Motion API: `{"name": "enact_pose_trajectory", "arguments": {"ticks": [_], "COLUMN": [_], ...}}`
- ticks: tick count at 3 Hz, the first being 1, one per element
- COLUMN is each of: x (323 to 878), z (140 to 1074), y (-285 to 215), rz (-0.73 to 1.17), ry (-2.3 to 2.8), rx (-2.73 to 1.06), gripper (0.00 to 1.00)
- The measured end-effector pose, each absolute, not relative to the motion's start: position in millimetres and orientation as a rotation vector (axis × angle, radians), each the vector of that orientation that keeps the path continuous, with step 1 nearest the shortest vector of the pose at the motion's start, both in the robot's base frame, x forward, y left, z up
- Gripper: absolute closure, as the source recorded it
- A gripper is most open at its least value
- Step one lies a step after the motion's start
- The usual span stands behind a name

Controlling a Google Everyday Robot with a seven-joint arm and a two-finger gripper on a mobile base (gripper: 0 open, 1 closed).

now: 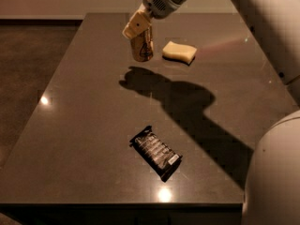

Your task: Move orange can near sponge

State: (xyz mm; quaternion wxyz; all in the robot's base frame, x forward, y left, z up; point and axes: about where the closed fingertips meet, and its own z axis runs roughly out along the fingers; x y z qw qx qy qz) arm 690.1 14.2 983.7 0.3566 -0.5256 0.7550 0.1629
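The orange can (142, 46) is orange-gold with a dark emblem on its side. It hangs tilted in the air above the dark table (84, 107). My gripper (138, 28) is shut on the can's upper part, with a pale finger pad (134, 26) on its left side. The pale yellow sponge (179, 52) lies flat on the table just right of the can, a small gap between them. The can's shadow falls on the table below and to the left of it.
A flat black snack packet (155, 152) lies near the table's front edge. My white arm (262, 27) runs from the upper middle down the right side. The table's left edge drops to a dark floor (23, 78).
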Motion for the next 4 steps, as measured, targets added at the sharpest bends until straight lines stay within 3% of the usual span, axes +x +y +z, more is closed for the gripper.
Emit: {"name": "enact_pose_trajectory", "arguments": {"ticks": [3, 4], "x": [719.5, 714.2], "z": [953.0, 937.3], "y": [-98.2, -117.0], "rz": [0.364, 0.352], "ry": [2.112, 2.148], "rx": [-1.092, -1.072], "gripper": [1.0, 0.82]}}
